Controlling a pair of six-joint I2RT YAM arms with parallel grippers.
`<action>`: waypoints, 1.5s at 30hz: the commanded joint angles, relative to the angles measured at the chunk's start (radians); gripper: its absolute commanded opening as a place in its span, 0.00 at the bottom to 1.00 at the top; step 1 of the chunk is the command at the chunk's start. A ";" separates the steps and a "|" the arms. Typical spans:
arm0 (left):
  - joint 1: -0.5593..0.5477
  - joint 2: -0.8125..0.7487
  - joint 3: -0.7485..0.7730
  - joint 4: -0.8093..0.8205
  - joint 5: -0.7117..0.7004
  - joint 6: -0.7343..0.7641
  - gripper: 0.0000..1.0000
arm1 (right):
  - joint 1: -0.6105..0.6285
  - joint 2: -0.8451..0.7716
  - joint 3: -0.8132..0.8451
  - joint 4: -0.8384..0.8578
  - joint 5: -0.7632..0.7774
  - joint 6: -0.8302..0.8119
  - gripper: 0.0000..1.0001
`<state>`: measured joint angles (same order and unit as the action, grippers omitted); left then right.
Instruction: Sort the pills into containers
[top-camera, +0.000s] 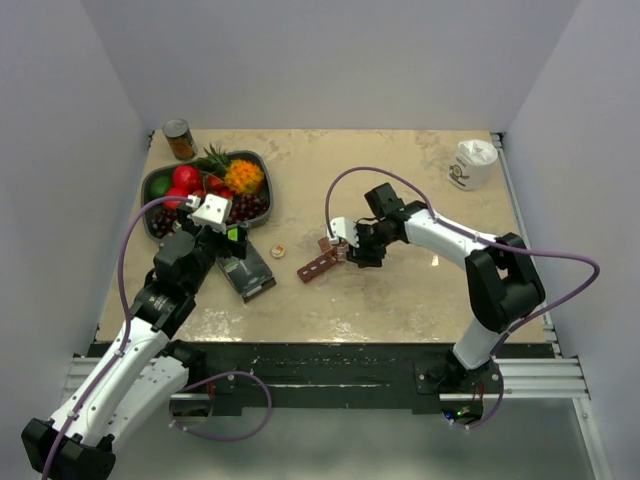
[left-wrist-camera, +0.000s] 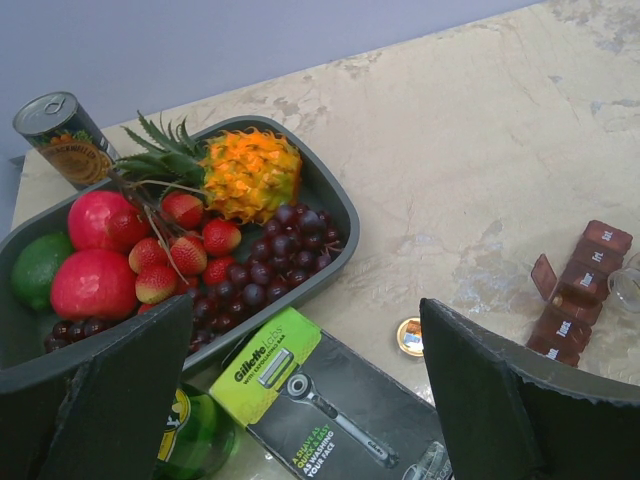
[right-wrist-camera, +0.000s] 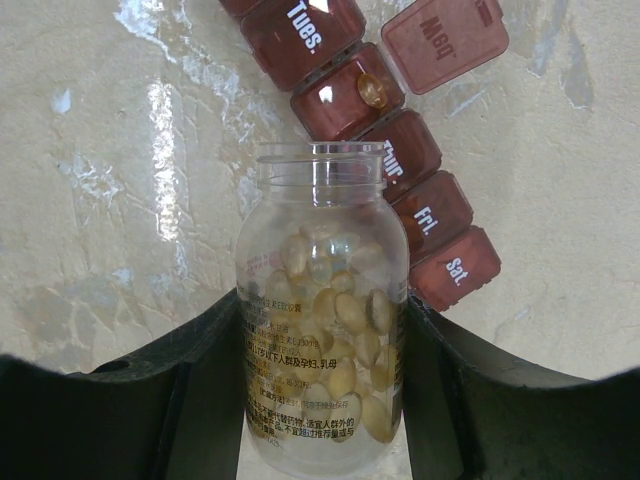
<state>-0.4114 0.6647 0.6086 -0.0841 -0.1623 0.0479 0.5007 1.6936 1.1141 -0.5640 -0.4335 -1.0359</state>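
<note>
At edge of containers (right-wrist-camera: 430, 215), pill bottle (right-wrist-camera: 322, 300)

The pill organiser (right-wrist-camera: 430, 215) is translucent dark red with white day lettering — the bottle (right-wrist-camera: 320, 190) is clear, its pills (right-wrist-camera: 345, 315) pale yellow. The Gillette razor pack (left-wrist-camera: 340, 410) is black with a lime-green panel, and the table (left-wrist-camera: 480, 130) is mottled beige.
</note>
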 joint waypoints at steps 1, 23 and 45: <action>0.006 -0.007 0.010 0.040 0.006 0.023 0.99 | 0.010 0.005 0.056 0.009 0.027 0.020 0.03; 0.006 -0.010 0.011 0.041 0.012 0.024 1.00 | 0.073 0.051 0.119 -0.034 0.165 0.019 0.03; 0.006 -0.010 0.010 0.040 0.017 0.027 1.00 | 0.114 0.069 0.139 -0.057 0.256 0.030 0.03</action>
<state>-0.4114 0.6632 0.6086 -0.0841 -0.1562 0.0486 0.6025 1.7626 1.2133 -0.6140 -0.1993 -1.0126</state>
